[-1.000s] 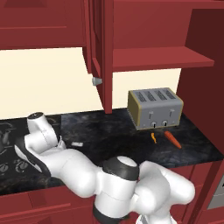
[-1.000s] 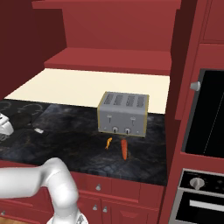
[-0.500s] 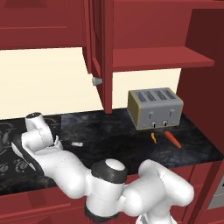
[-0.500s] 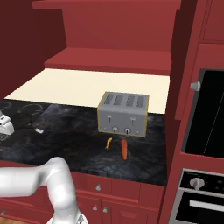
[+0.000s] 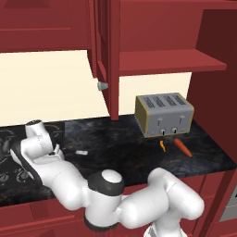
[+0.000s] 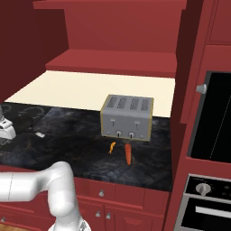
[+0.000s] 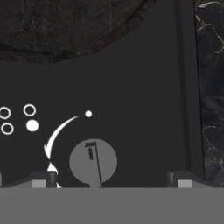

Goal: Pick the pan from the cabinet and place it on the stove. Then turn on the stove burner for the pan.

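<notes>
My gripper (image 7: 111, 180) is open and points down at the black stove (image 7: 131, 87). A round grey stove knob (image 7: 92, 161) with a pointer mark lies between the fingertips, left of the middle and untouched. White burner marks and an arc arrow are printed beside it. In the left base view my hand (image 5: 35, 138) hangs over the stove (image 5: 8, 155) at the counter's left end. The pan's silver handle tip (image 5: 82, 152) lies just right of the hand, with the pan's body hidden behind the arm. The cabinet (image 5: 109, 55) stands open above, its shelf (image 5: 166, 61) bare.
A grey toaster (image 5: 163, 114) stands on the dark marbled counter (image 5: 120, 139) to the right, with a carrot (image 5: 183, 147) and a small orange piece (image 5: 162, 146) in front of it. A built-in oven (image 6: 212, 135) fills the far right.
The arm's elbow has swung a little to the left. The hand stays low over the stove's front, and the gripper stays open.
</notes>
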